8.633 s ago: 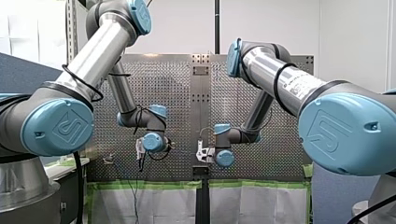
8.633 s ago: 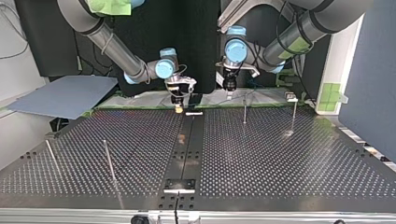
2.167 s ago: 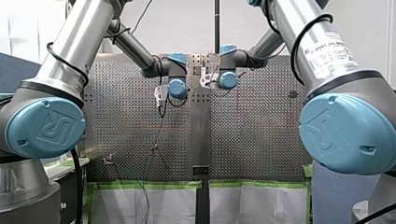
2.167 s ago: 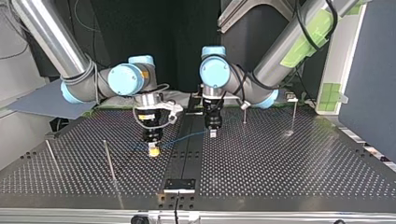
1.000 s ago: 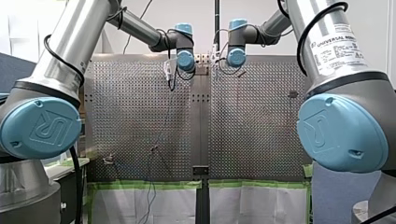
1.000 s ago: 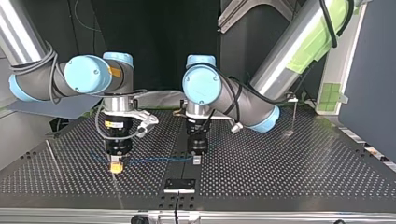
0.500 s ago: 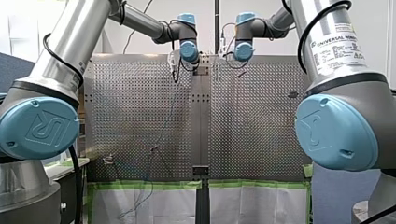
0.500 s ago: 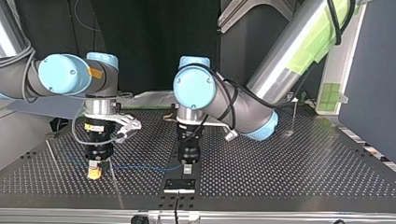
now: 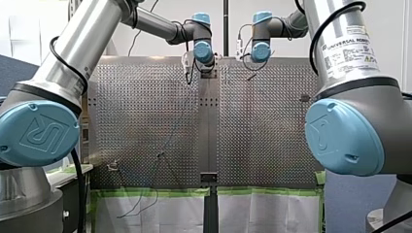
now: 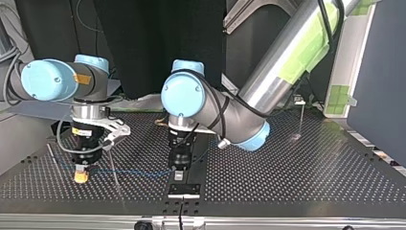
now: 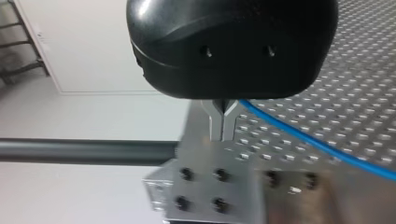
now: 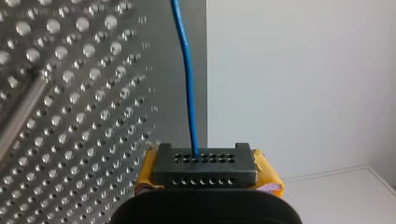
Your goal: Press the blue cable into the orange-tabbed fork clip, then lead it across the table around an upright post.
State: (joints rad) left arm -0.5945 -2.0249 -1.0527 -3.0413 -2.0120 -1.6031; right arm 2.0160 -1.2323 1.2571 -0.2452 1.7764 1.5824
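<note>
The blue cable (image 10: 139, 171) runs level between my two grippers just above the perforated table (image 10: 287, 167). My left gripper (image 10: 178, 175) is over the table's middle strip. In the left wrist view its metal fingers (image 11: 223, 123) are pressed together, and the blue cable (image 11: 317, 147) leads away from them over the table. My right gripper (image 10: 81, 176), with yellow pads, is at the top view's left, shut on the blue cable (image 12: 187, 84), which comes out between its pads (image 12: 264, 170). A thin upright post (image 10: 113, 171) stands just beside it. A small clip (image 9: 112, 166) sits near the table's near edge in the front view.
More thin posts stand at the top view's far left (image 10: 50, 150) and far right (image 10: 301, 117). A black plate with screws (image 10: 184, 189) lies under my left gripper at the table's edge. A dark rod (image 11: 84, 151) lies past that edge.
Both grippers have moved far up and a little toward the top view's left, carrying the cable span with them. My right gripper has passed from one side of the thin post to the other.
</note>
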